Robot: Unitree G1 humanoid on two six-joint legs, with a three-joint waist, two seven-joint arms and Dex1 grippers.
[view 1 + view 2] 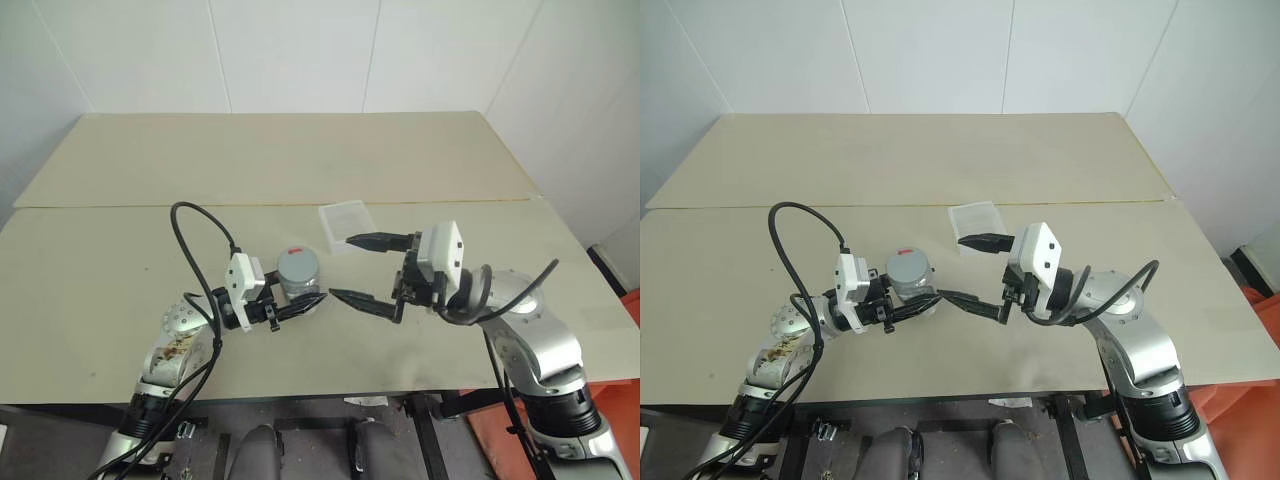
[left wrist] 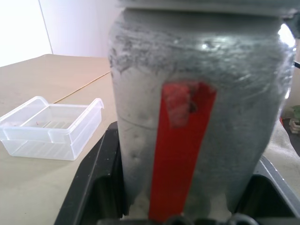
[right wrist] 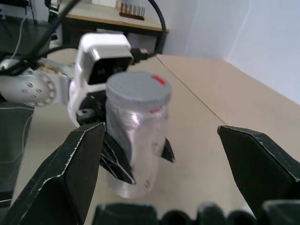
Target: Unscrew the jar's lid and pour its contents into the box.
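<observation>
The left gripper (image 1: 300,308) has its jaws pinching the jar (image 1: 298,285), which stands upright on the bench (image 1: 120,260) with the lid (image 1: 297,265) on top. The right gripper (image 1: 368,270) is just beside it with jaws spread wide, level with the lid. The box (image 1: 346,222) sits a little farther back.

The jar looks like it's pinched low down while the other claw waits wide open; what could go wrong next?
1. The left end effector grips the jar near its base, so twisting the lid might tip or spin it.
2. The open right end effector could knock the jar while closing in.
3. The box sits apart, so pouring could miss.
</observation>
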